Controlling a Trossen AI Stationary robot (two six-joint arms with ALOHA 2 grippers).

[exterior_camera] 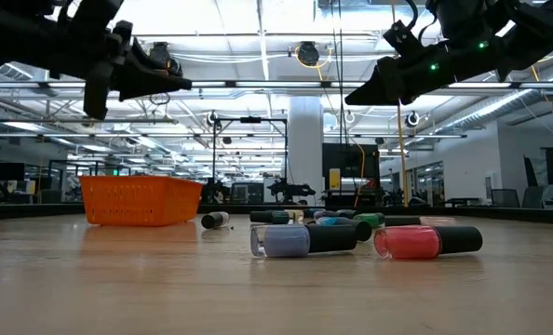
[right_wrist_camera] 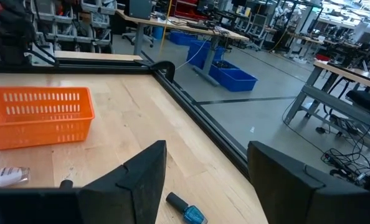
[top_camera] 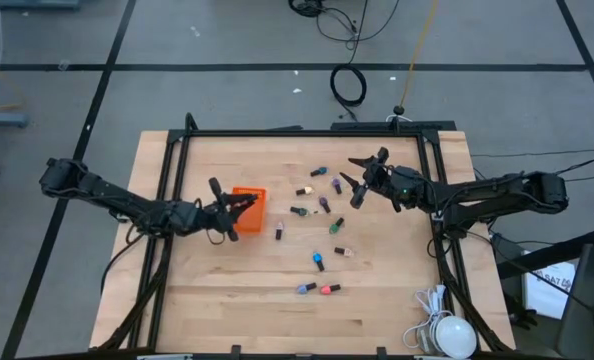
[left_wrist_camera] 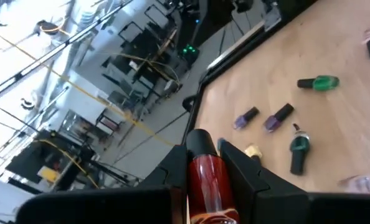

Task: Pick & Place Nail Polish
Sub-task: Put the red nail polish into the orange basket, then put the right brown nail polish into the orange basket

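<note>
held bottle: red nail polish (left_wrist_camera: 207, 180), dark cap pointing away from wrist, clamped between left gripper's fingers (left_wrist_camera: 250, 177).
left gripper (top_camera: 239, 203): clenched on the red bottle, raised off table, just beside/over near edge of orange basket (top_camera: 249, 210).
basket: orange mesh, on table (top_camera: 227, 290) beneath left gripper's tips; contents not visible from above; in low view sits at left (exterior_camera: 141, 200).
loose bottles: scattered btwn the two grippers & toward table front, all lying on their sides.
near right gripper: blue bottle (top_camera: 318, 171) & another (top_camera: 336, 185) just ahead of its tips; black-capped blue one below it in right wrist view (right_wrist_camera: 186, 210).
mid-table: purple bottle (top_camera: 324, 204), dark green one (top_camera: 298, 211), green one (top_camera: 336, 226), pale one (top_camera: 277, 231) close to basket's corner.
farther from both grippers: blue bottle (top_camera: 318, 261), pale/brown one (top_camera: 344, 251), then lilac-blue (top_camera: 305, 288) & pink-red (top_camera: 328, 288) side by side nearest table front; same pair foremost in low view (exterior_camera: 304, 240) (exterior_camera: 425, 242).
right gripper (top_camera: 362, 173): released, fingers spread wide, nothing btwn them; raised above table at far-right part of the scatter, pointing toward basket.
right wrist view: dark fingers (right_wrist_camera: 141, 177) apart, basket (right_wrist_camera: 38, 115) beyond, one pale bottle (right_wrist_camera: 7, 176) at edge.
off to side: white cable & round white object (top_camera: 447, 335) at table's front right corner.
</note>
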